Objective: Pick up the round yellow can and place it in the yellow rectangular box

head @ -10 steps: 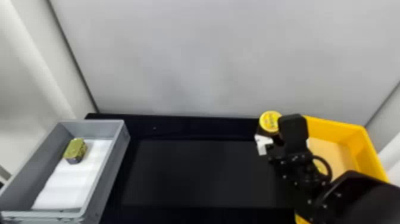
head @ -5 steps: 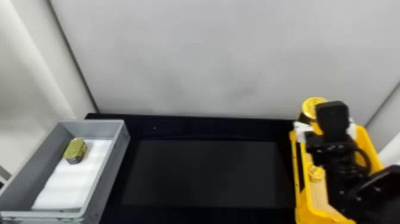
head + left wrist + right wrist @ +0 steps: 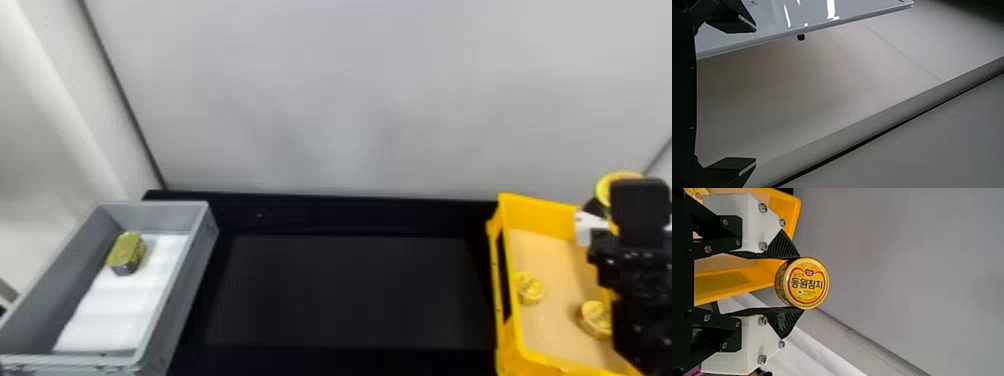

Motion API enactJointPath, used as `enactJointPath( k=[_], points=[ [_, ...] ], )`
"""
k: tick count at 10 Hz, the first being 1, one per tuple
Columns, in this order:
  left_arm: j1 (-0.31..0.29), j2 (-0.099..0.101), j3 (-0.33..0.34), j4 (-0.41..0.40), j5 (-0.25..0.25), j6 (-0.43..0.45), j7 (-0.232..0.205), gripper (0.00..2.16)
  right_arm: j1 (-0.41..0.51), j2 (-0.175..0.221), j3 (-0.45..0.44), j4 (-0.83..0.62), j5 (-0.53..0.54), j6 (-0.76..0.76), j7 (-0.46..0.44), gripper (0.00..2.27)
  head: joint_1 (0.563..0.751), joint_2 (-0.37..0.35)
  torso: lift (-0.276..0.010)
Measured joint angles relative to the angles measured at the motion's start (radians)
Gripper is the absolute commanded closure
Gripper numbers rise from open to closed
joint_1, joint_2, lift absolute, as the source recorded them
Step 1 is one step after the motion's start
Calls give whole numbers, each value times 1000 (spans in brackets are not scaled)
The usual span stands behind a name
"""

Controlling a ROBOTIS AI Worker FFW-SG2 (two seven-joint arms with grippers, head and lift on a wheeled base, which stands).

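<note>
In the head view, the right gripper [image 3: 592, 227] is at the robot's right, by the far end of the yellow rectangular box [image 3: 510, 337], with the round yellow can [image 3: 603, 189] at its fingertips. The can is up by the box's far right part; whether it is directly over the inside or beyond the far wall, I cannot tell. The dark wrist housing [image 3: 640, 212] covers part of the can. Inside the box, on its tan bottom, sit two more round yellow tins, one near the left wall [image 3: 529, 288] and one nearer the arm [image 3: 596, 319]. On the left side stands a gray bin [image 3: 200, 265] with a white liner [image 3: 117, 305]; a gold-topped rectangular tin [image 3: 125, 252] lies in it, partly on the liner. The black table [image 3: 345, 290] stretches between the two containers. In the left wrist view, the left gripper [image 3: 756, 94] has its two fingers spread wide, near a glossy pale panel [image 3: 860, 8] with a small dark knob [image 3: 801, 37] at its edge. In the right wrist view, the right gripper [image 3: 801, 283] pinches the can between its black ridged fingers [image 3: 783, 246], one on each side, the printed lid facing the camera; the yellow box lies behind.
</note>
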Motion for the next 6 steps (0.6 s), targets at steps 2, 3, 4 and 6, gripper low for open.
enactJointPath(
  k=[2,3,4,6],
  points=[
    [2,0,1,0,0,-1,0,91,49,13,-47,52,-37,-49,-28,681,694,14,-56],
    [2,0,2,-1,0,-1,0,91,73,20,-68,89,-72,-75,-40,681,694,14,-56],
    [3,0,4,-2,0,-1,0,90,91,26,-81,122,-102,-93,-46,694,694,14,-56],
    [5,0,8,-5,0,-1,0,91,109,30,-91,172,-141,-112,-54,694,694,14,-56]
  ],
)
